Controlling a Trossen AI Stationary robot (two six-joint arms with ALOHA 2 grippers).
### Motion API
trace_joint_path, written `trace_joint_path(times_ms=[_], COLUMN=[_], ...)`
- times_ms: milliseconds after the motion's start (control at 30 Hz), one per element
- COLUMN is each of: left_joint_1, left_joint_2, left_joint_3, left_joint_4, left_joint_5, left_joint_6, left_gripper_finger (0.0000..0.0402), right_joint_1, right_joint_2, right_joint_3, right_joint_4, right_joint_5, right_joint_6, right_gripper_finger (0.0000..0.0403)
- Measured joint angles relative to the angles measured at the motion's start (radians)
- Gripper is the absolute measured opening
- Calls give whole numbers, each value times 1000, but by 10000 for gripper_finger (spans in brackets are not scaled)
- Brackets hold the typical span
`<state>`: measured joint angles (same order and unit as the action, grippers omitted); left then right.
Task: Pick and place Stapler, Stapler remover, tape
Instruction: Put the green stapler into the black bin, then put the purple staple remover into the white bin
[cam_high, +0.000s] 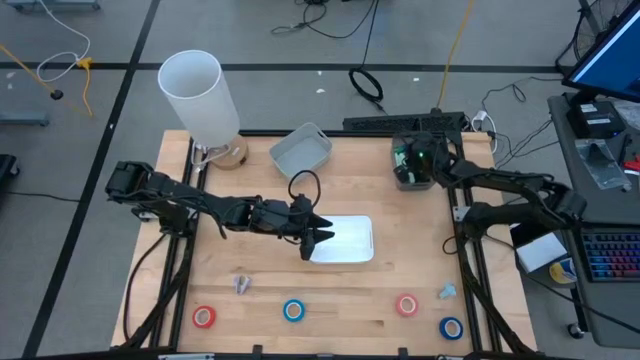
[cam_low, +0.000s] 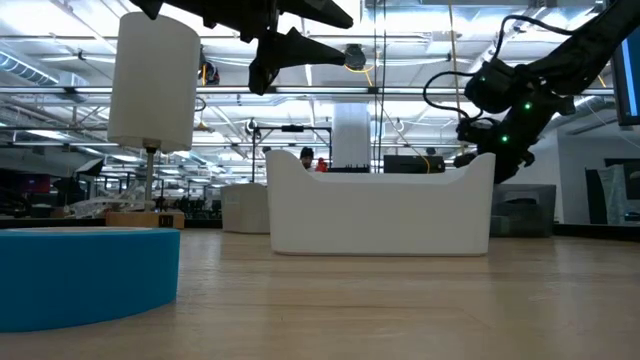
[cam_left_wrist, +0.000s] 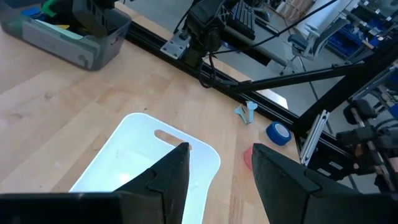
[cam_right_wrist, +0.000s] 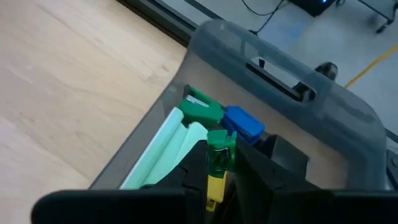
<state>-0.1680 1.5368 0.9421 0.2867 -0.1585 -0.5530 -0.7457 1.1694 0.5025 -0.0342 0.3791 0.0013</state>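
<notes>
In the high view, two red tape rolls (cam_high: 204, 317) (cam_high: 406, 304) and two blue ones (cam_high: 293, 311) (cam_high: 451, 327) lie flat along the table's near edge. A grey stapler remover (cam_high: 242, 283) and a pale blue one (cam_high: 446, 292) lie just behind them. My left gripper (cam_left_wrist: 217, 171) hovers open above the left end of the white tray (cam_high: 345, 240). My right gripper (cam_right_wrist: 221, 171) reaches into the grey bin (cam_right_wrist: 280, 81) at the far right, shut on a small green-and-yellow stapler (cam_right_wrist: 217, 158). Pale green, green and blue items lie beside it in the bin. My right gripper pinches the green-and-yellow stapler's green end (cam_right_wrist: 219, 142) between its two fingers (cam_right_wrist: 194, 171). It comes from above, down into the bin. Whether the stapler still rests on the bin's contents is hidden by the fingers.
An empty grey bin (cam_high: 300, 150) and a white cylinder on a wooden base (cam_high: 200, 95) stand at the far edge. Black frame rails run along the table's left and right sides. Bare wood lies between the tray and the tape rolls.
</notes>
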Motion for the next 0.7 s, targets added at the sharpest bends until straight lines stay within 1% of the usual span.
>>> trace_joint_path(times_ms=[100,433,600,700], left_joint_1=[0,0,0,0], left_joint_2=[0,0,0,0], left_joint_3=[0,0,0,0], left_joint_4=[0,0,-2,-18], left_joint_5=[0,0,0,0], left_joint_6=[-2,-2,-2,2], left_gripper_finger=[173,173,173,173], right_joint_1=[-7,-6,-4,-4], right_joint_2=[0,0,-14,-47], right_joint_3=[1,0,-1,-6], right_joint_4=[-3,-15,-19,-31], right_joint_5=[0,5,8,-38], right_joint_6=[-1,18,13,9], right_gripper_finger=[56,111,127,131])
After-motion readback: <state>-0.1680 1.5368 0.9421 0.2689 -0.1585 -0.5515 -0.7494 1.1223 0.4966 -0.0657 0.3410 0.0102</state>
